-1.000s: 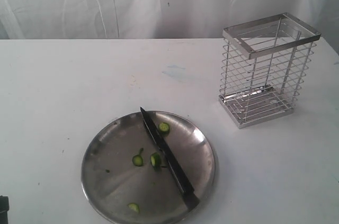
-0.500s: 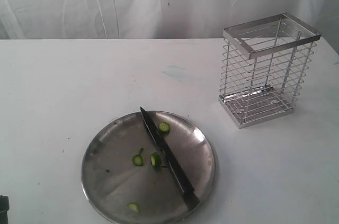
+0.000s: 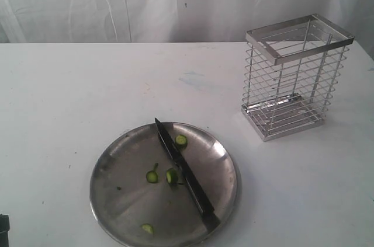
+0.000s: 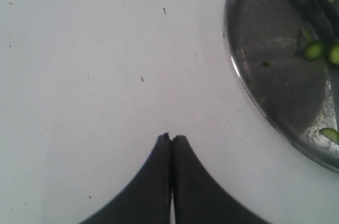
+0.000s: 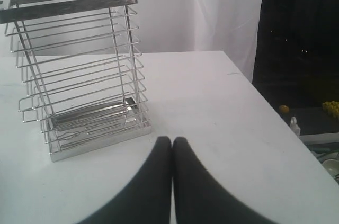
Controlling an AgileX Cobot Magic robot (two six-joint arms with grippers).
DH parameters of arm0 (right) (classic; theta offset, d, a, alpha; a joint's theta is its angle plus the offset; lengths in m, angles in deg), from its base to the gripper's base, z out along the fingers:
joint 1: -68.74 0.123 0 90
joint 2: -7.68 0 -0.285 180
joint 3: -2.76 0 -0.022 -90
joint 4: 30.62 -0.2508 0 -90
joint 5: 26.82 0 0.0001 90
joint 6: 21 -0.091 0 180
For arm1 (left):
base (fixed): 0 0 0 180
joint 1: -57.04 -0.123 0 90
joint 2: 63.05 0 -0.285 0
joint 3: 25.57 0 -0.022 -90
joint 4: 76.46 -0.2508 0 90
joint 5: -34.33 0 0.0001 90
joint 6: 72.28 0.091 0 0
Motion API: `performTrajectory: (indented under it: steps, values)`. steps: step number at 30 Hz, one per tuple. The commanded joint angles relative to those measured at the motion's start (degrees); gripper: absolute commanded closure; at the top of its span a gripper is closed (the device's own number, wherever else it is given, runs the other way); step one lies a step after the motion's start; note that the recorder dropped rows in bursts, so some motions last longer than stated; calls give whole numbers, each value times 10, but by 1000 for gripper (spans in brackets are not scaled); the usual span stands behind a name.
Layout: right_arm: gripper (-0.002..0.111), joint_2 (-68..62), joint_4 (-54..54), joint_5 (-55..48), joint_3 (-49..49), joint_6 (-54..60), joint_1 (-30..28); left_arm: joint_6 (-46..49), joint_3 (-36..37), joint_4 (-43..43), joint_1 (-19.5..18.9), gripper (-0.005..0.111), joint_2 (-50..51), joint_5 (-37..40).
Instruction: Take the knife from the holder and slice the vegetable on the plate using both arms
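The black knife lies flat across the silver plate, tip toward the back and handle at the front rim. Small green vegetable slices lie scattered on the plate, beside the blade; they also show in the left wrist view on the plate. The chrome wire holder stands empty at the right, seen close in the right wrist view. My left gripper is shut and empty over bare table beside the plate. My right gripper is shut and empty with the holder off to its left.
The white table runs to a white curtain at the back. Its edge lies on the gripper's far side from the holder, with a dark area and small items beyond. A bit of black arm shows at the lower left corner.
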Motion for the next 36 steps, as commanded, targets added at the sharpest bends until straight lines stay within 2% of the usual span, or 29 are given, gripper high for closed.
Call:
performTrajectory:
  steps: [1, 3, 5, 7, 10, 13, 16, 18, 20, 21, 22, 23, 24, 25, 26, 27, 36]
  values:
    - [108, 2, 3, -2, 1, 3, -3, -2, 3, 5, 14, 107, -22, 2]
    - [108, 2, 1, -2, 1, 3, -3, -2, 4, 4, 9, 107, -69, 10]
    - [108, 2, 1, -2, 1, 3, -3, -2, 4, 4, -22, 107, -151, 25]
    - [108, 2, 1, -2, 1, 3, -3, -2, 4, 4, -74, 107, -237, 33]
    - [108, 2, 1, -2, 1, 3, -3, -2, 4, 4, -132, 107, -327, 9]
    - [108, 2, 1, -2, 1, 3, -3, -2, 4, 4, -162, 107, -357, -23]
    - [108, 2, 1, -2, 1, 3, -3, 5, 4, 1, -174, 107, -357, -40]
    - [108, 2, 1, -2, 1, 3, -3, 10, 4, -30, -172, 107, -357, -20]
    - [108, 2, 1, -2, 1, 3, -3, 10, 4, -225, -157, 107, -357, 56]
    - [108, 2, 1, -2, 1, 3, -3, 10, 14, -284, -133, 107, -357, 76]
    - [108, 2, 1, -2, 1, 3, -3, 6, 22, -268, -117, 107, -357, 74]
    - [108, 2, 1, -2, 1, 3, -3, -3, 31, -260, -78, 107, -357, 42]
    - [108, 2, 1, -2, 1, 3, -3, -3, 31, -267, -61, 107, -357, 28]
    - [108, 2, 1, -2, 1, 3, -3, -6, 31, -267, -31, 107, -357, 52]
    - [108, 2, 1, -2, 1, 3, -3, -6, 31, -267, -24, 107, -357, 69]
    - [108, 2, 1, -2, 1, 3, -3, -4, 31, -267, -19, 107, -357, 133]
    - [108, 2, 0, -3, 1, 3, -3, -2, 31, -267, -19, 107, -357, 118]
